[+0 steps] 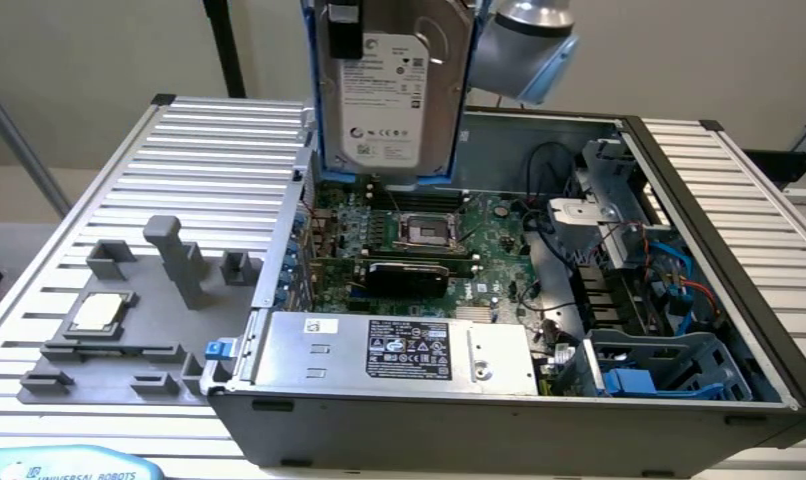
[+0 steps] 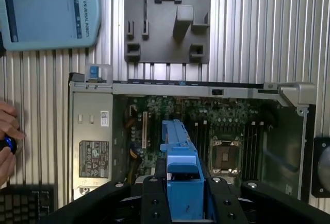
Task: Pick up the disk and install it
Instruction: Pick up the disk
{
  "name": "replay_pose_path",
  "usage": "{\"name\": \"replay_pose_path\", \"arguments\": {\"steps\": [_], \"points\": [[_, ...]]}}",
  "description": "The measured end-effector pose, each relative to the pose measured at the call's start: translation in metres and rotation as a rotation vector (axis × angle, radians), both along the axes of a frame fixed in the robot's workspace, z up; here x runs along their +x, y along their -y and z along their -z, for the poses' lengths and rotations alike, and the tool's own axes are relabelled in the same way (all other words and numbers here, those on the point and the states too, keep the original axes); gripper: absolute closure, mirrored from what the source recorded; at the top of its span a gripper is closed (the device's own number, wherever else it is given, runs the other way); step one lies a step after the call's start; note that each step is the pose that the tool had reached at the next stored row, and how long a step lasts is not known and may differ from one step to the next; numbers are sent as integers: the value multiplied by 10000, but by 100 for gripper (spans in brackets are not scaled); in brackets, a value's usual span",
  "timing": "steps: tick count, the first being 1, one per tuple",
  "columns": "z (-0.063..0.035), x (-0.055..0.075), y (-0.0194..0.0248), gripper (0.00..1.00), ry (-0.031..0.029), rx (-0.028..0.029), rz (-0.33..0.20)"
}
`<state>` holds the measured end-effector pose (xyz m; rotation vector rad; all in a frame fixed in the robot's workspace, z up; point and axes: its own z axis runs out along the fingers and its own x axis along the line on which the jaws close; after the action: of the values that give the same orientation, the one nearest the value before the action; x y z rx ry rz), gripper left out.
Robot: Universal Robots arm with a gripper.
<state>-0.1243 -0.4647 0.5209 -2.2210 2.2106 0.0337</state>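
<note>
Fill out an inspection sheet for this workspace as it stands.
Surface: ribbed metal table, carrying the open computer case.
Job's things: the disk hangs upright above the case's motherboard, label towards the exterior camera, blue carrier frame along its edges; not seated in the case.
Clutter: grey fixture tray beside the case, with a CPU chip resting in it; teach pendant on the table.
Grippers: gripper closed on the disk's blue carrier.
Cables: blue cables and black cables inside the case, at the exterior view's right.
Surroundings: a person's hand at the table's edge; plain wall behind.
</note>
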Motion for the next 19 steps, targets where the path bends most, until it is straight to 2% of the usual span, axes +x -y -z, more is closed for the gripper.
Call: {"name": "replay_pose_path", "arguments": {"steps": [19], "points": [[0, 792, 365, 67, 0, 28, 0]]}}
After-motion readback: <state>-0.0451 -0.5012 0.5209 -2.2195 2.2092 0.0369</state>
